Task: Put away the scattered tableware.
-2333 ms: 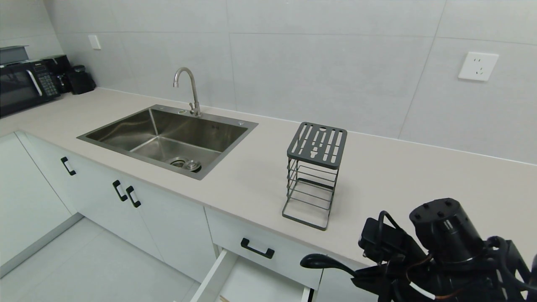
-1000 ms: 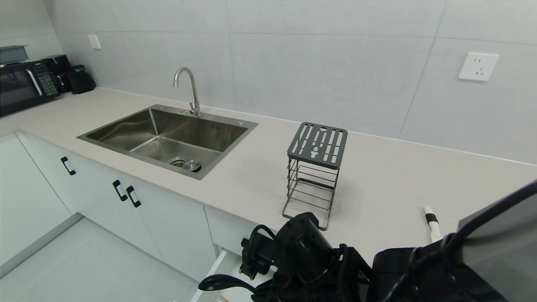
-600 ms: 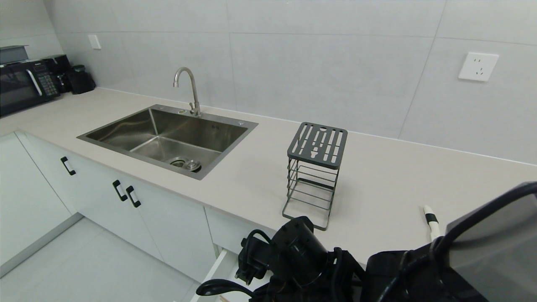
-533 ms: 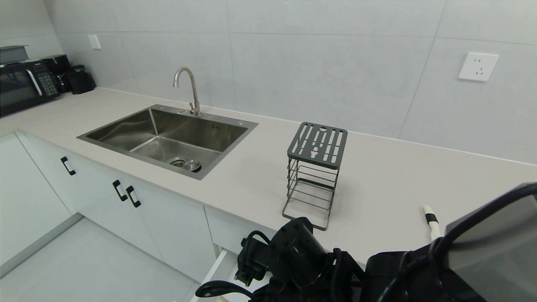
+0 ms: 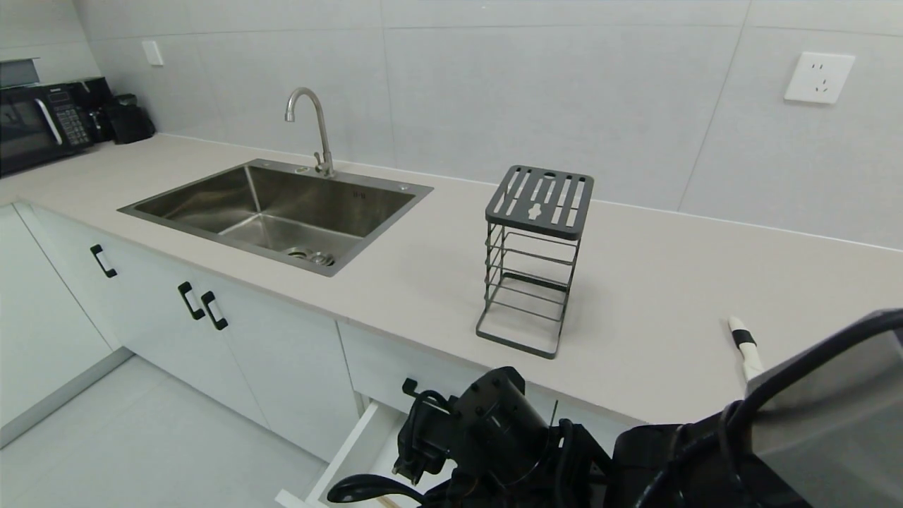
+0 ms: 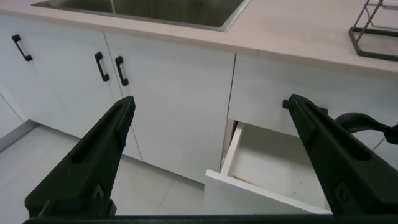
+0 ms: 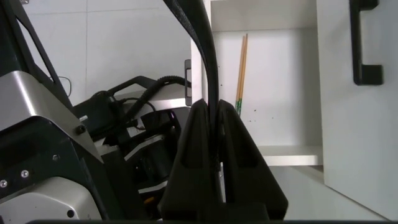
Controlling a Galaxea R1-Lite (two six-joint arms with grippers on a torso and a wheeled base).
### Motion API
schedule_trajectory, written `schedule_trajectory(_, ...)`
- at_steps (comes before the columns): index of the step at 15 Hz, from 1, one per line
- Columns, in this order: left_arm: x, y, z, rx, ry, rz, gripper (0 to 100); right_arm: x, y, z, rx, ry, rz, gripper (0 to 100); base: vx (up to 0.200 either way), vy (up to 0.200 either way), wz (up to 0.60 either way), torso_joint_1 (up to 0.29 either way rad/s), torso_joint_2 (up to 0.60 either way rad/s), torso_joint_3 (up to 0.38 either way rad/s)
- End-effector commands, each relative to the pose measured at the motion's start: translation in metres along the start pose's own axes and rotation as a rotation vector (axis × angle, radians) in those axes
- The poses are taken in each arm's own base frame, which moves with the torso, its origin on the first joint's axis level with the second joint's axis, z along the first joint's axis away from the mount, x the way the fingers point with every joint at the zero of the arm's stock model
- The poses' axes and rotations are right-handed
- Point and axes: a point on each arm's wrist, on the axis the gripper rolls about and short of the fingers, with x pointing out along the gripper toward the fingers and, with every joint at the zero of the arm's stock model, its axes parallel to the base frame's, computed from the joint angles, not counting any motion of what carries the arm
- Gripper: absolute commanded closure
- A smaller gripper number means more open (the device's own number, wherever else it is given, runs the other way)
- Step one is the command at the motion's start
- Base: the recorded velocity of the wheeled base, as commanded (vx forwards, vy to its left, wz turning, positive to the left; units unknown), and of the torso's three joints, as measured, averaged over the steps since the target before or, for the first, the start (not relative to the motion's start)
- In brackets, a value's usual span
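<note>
Right wrist view shows slim curved black utensil (image 7: 203,53).

The right gripper (image 7: 214,121) is seen with its fingers (image 7: 245,165) pressed together on a thin black utensil handle (image 7: 200,43), which is held between them and curves up and away past the tips. Behind it an open white drawer (image 7: 286,81) is seen. A pair of wooden chopsticks (image 7: 242,65) is laid side by side on the drawer's floor, parallel to its front panel and close to that edge. Beside the drawer's opposite edge, a white panel (image 7: 339,124) is fitted with a black pull handle (image 7: 364,43).
</note>
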Motion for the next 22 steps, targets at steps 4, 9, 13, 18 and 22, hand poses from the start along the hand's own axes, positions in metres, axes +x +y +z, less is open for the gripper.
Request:
schedule_trajectory(4,0.0,0.0,0.0,0.0,0.001,0.0,0,-0.001,0.001,0.002,-0.003,-0.005,0.002,100,0.0,0.0,0.0,-0.262,0.52,0.248)
schedule_trajectory(9,0.0,0.0,0.0,0.0,0.001,0.0,0,-0.001,0.001,0.003,-0.003,-0.01,0.002,100,0.0,0.0,0.0,-0.252,0.49,0.229)
schedule_trajectory(13,0.0,0.0,0.0,0.0,0.001,0.0,0,0.001,0.0,0.004,-0.003,-0.013,-0.003,100,0.0,0.0,0.0,-0.062,0.12,0.058)
schedule_trajectory(18,0.0,0.0,0.0,0.0,0.001,0.0,0,0.007,-0.003,0.007,0.002,-0.014,-0.013,100,0.0,0.0,0.0,-0.111,0.21,0.103)
schedule_trajectory(22,0.0,0.0,0.0,0.0,0.001,0.0,0,0.012,-0.009,0.014,0.009,-0.034,-0.039,100,0.0,0.0,0.0,-0.238,0.41,0.166)
